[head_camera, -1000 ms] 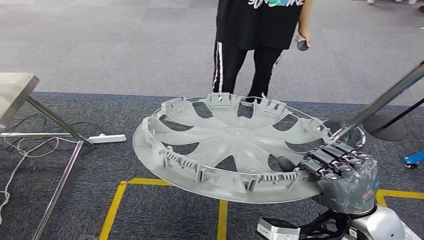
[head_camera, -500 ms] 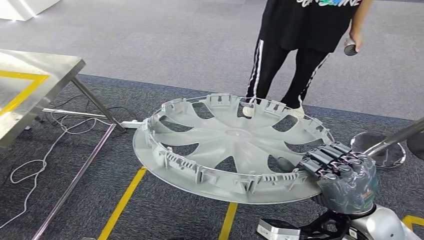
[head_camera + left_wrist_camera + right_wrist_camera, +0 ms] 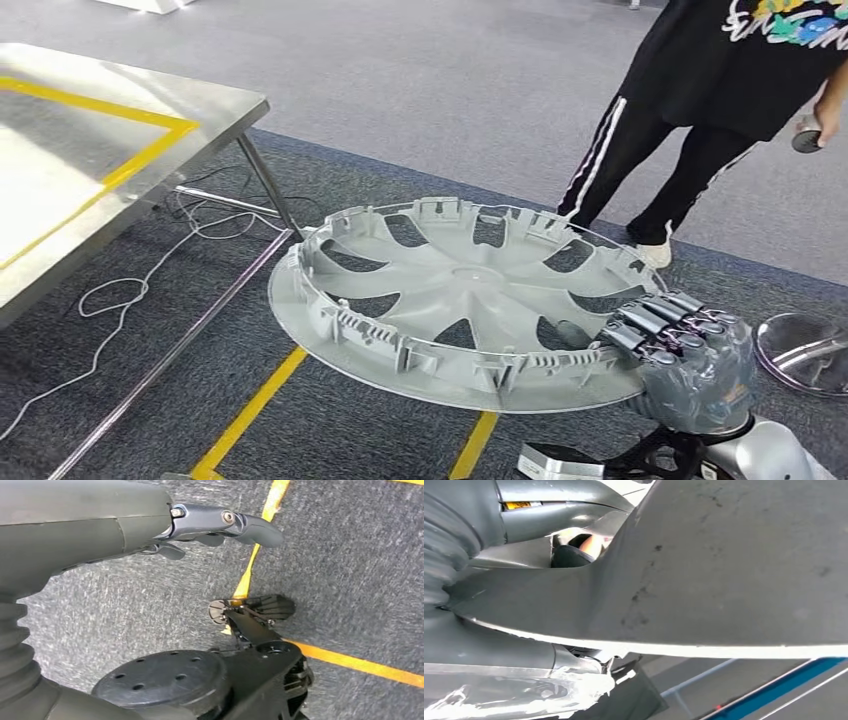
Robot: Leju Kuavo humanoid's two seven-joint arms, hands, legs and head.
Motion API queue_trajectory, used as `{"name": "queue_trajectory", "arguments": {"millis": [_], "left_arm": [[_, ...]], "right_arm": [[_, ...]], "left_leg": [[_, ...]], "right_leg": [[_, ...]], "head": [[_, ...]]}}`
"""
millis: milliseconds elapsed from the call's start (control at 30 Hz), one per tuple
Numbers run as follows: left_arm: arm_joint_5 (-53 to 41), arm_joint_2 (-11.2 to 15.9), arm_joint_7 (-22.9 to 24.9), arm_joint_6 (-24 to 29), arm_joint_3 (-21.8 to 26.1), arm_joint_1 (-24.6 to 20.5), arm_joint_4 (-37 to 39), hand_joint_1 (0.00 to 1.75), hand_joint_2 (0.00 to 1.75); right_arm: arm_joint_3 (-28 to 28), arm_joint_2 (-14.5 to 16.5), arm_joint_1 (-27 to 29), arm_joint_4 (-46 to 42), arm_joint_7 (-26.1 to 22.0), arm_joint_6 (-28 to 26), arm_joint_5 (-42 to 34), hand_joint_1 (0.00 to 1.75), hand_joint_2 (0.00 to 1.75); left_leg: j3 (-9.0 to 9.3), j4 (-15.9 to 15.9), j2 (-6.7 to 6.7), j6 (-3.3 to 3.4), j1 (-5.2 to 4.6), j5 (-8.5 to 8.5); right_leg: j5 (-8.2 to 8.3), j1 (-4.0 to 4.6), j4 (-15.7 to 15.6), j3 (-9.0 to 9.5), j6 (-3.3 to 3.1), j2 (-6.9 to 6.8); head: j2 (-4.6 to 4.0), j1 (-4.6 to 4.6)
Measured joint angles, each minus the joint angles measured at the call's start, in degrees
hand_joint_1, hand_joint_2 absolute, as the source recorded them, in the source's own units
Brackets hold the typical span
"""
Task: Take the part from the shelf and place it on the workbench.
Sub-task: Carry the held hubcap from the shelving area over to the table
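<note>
A large grey wheel cover [image 3: 460, 300], the part, hangs nearly flat in front of me with its ribbed inner side up. My right hand [image 3: 685, 350] grips its near right rim, dark fingers curled over the edge. The right wrist view looks along the cover's smooth grey underside [image 3: 724, 565]. The steel workbench [image 3: 90, 150] with a yellow taped outline stands at the far left, apart from the cover. My left hand [image 3: 220, 525] hangs over the carpet with its fingers apart and nothing in them.
A person in black clothes [image 3: 700, 110] stands at the far right, holding a small dark object. White cables [image 3: 130, 290] lie on the carpet under the workbench. Yellow floor tape [image 3: 250, 410] runs below the cover. A round metal stand base [image 3: 810, 350] lies at right.
The whole view has swung left: the workbench now takes up more of the left side and the person has slid to the right. The cover stays in my right hand.
</note>
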Motion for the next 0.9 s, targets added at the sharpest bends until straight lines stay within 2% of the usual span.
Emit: {"name": "queue_trajectory", "arguments": {"millis": [33,67,100,133,200,233,267,333,367,400,433,467,500,567,600,633,700,733,767,800,833,867,900], "left_arm": [[-0.04,-0.02,0.01,-0.10,0.00,-0.02,0.20,0.00,1.75],[-0.08,-0.03,0.00,-0.21,-0.01,-0.05,0.39,0.00,1.75],[-0.10,-0.02,-0.01,-0.35,-0.01,-0.04,0.57,0.00,1.75],[-0.11,-0.04,-0.02,-0.54,-0.03,0.03,0.76,0.00,1.75],[-0.09,-0.23,-0.03,-0.77,-0.09,0.30,1.04,0.00,1.75],[-0.06,-0.33,-0.04,-0.83,-0.13,0.40,1.16,0.00,1.75],[-0.02,-0.42,-0.05,-0.85,-0.17,0.40,1.25,0.00,1.75],[0.02,-0.60,-0.07,-0.85,-0.21,0.19,1.38,0.00,1.75],[0.04,-0.68,-0.08,-0.79,-0.21,0.09,1.43,0.00,1.75],[0.11,-0.76,-0.08,-0.67,-0.21,0.05,1.46,0.00,1.75],[0.20,-0.80,-0.08,-0.49,-0.21,0.10,1.47,0.00,1.75],[0.30,-0.81,-0.08,-0.27,-0.23,0.17,1.47,0.00,1.75],[0.38,-0.78,-0.08,-0.07,-0.25,0.22,1.47,0.00,1.75],[0.43,-0.57,-0.08,0.19,-0.26,0.19,1.46,0.00,1.75],[0.46,-0.44,-0.09,0.25,-0.26,0.12,1.46,0.00,1.75],[0.54,-0.32,-0.10,0.31,-0.25,0.09,1.45,0.00,1.75],[0.71,-0.20,-0.12,0.52,-0.23,0.22,1.44,0.00,1.75],[0.77,-0.19,-0.13,0.63,-0.24,0.37,1.40,0.00,1.75],[0.80,-0.20,-0.14,0.71,-0.26,0.46,1.37,0.00,1.75],[0.80,-0.23,-0.15,0.76,-0.27,0.45,1.33,0.00,1.75],[0.79,-0.28,-0.16,0.82,-0.28,0.42,1.28,0.00,1.75],[0.79,-0.32,-0.16,0.91,-0.29,0.35,1.23,0.00,1.75],[0.76,-0.36,-0.16,1.05,-0.29,0.31,1.11,0.00,1.75]], "right_arm": [[0.04,-0.01,0.12,0.00,0.00,0.05,-0.09,1.75,1.75],[0.09,-0.02,0.26,-0.02,-0.01,0.10,-0.17,1.75,1.75],[0.13,-0.05,0.42,-0.03,-0.03,0.17,-0.25,1.75,1.75],[0.18,-0.09,0.55,-0.05,-0.05,0.27,-0.32,1.75,1.75],[0.22,-0.18,0.74,-0.07,-0.08,0.44,-0.39,1.75,1.75],[0.25,-0.22,0.80,-0.07,-0.09,0.52,-0.42,1.75,1.75],[0.26,-0.27,0.89,-0.08,-0.10,0.60,-0.45,1.75,1.75],[0.29,-0.41,1.12,-0.10,-0.10,0.72,-0.56,1.75,1.75],[0.31,-0.46,1.26,-0.11,-0.10,0.80,-0.67,1.75,1.75],[0.33,-0.51,1.42,-0.11,-0.09,0.92,-0.79,1.75,1.75],[0.38,-0.56,1.56,-0.11,-0.09,1.05,-0.93,1.75,1.75],[0.43,-0.62,1.67,-0.11,-0.11,1.18,-1.09,1.75,1.75],[0.51,-0.70,1.74,-0.11,-0.14,1.28,-1.24,1.75,1.75],[0.68,-0.84,1.84,-0.11,-0.22,1.39,-1.53,1.75,1.75],[0.78,-0.92,1.89,-0.11,-0.24,1.46,-1.66,1.75,1.75],[0.88,-0.99,1.94,-0.11,-0.26,1.54,-1.76,1.75,1.75],[1.11,-1.17,1.98,-0.11,-0.26,1.71,-1.85,1.75,1.75],[1.23,-1.31,1.97,-0.10,-0.26,1.77,-1.86,1.75,1.75],[1.33,-1.44,1.98,-0.09,-0.26,1.80,-1.89,1.75,1.75],[1.44,-1.59,2.04,-0.05,-0.25,1.81,-1.92,1.75,1.75],[1.58,-1.66,2.10,-0.01,-0.25,1.82,-1.94,1.75,1.75],[1.72,-1.70,2.18,0.03,-0.23,1.83,-1.96,1.75,1.75],[1.87,-1.74,2.28,0.08,-0.22,1.85,-1.97,1.75,1.75]], "left_leg": [[-0.09,0.28,-0.83,-0.41,0.17,-0.06],[-0.32,0.69,-1.61,-0.80,0.30,-0.06],[-0.65,0.95,-2.27,-1.15,0.36,0.05],[-1.00,1.10,-2.90,-1.44,0.42,0.26],[-1.46,1.18,-3.63,-1.83,0.52,0.44],[-1.79,1.81,-2.79,-2.02,0.42,-0.14],[-2.50,3.44,-1.36,-2.20,0.28,-1.36],[-5.31,10.13,2.07,-2.52,0.04,-5.31],[-6.93,14.05,2.85,-2.60,0.05,-7.13],[-8.01,16.90,3.20,-2.58,0.05,-8.18],[-8.10,17.79,3.34,-2.45,0.02,-8.16],[-7.05,16.46,3.46,-2.19,-0.08,-7.12],[-5.00,13.23,3.93,-1.72,-0.30,-5.37],[-0.56,5.74,6.48,-0.45,-1.23,-2.50],[0.82,3.24,7.59,0.05,-1.66,-1.92],[1.41,1.92,8.20,0.37,-1.98,-1.94],[1.69,0.61,7.22,0.52,-1.85,-2.06],[1.89,0.03,6.54,0.55,-1.64,-1.97],[2.08,-0.42,5.86,0.56,-1.37,-1.85],[2.27,-0.69,5.19,0.58,-1.09,-1.69],[2.28,-0.71,4.49,0.64,-1.04,-1.65],[2.28,-0.71,3.76,0.69,-0.99,-1.62],[2.30,-0.69,2.94,0.72,-0.95,-1.60]], "right_leg": [[1.53,-0.55,-4.12,2.10,0.49,1.51],[2.42,-1.00,-7.37,3.90,0.70,2.91],[2.61,-1.26,-9.07,4.90,0.73,3.94],[2.31,-1.22,-9.40,5.22,0.46,4.27],[2.25,-0.99,-9.15,5.30,-0.43,2.82],[2.26,-0.92,-9.13,5.37,-0.91,2.09],[2.32,-0.88,-9.25,5.45,-1.31,1.31],[2.40,-0.60,-9.38,5.49,-1.93,-0.34],[2.39,-0.44,-9.39,5.46,-2.06,-1.23],[2.38,-0.31,-9.40,5.43,-2.15,-2.12],[2.37,-0.21,-9.42,5.43,-2.20,-2.95],[2.34,-0.11,-9.45,5.49,-2.23,-3.71],[2.31,0.00,-9.55,5.66,-2.26,-4.43],[2.22,0.27,-9.84,6.08,-2.25,-5.76],[2.17,0.44,-9.94,6.21,-2.19,-6.41],[2.16,0.57,-10.07,6.27,-2.07,-7.10],[2.06,0.75,-10.30,6.16,-1.62,-8.41],[1.71,0.71,-10.07,6.01,-1.34,-7.99],[0.88,0.63,-8.86,5.46,-1.12,-6.74],[-0.48,0.53,-6.40,4.29,-0.95,-4.98],[-2.14,0.42,-2.64,2.62,-0.82,-3.03],[-3.74,0.36,1.56,0.54,-0.68,-1.90],[-4.65,0.32,4.89,-1.22,-0.50,-1.39]], "head": [[-0.01,0.05],[-0.01,0.07],[-0.01,0.09],[-0.01,0.07],[-0.01,0.02],[-0.01,-0.12],[-0.01,-0.29],[-0.01,-0.62],[-0.01,-0.66],[-0.01,-0.64],[-0.01,-0.65],[0.00,-0.67],[0.01,-0.67],[0.00,-0.66],[0.00,-0.62],[-0.01,-0.60],[0.00,-0.59],[0.00,-0.58],[0.01,-0.56],[0.00,-0.41],[-0.01,-0.26],[-0.01,-0.15],[-0.01,-0.02]]}}
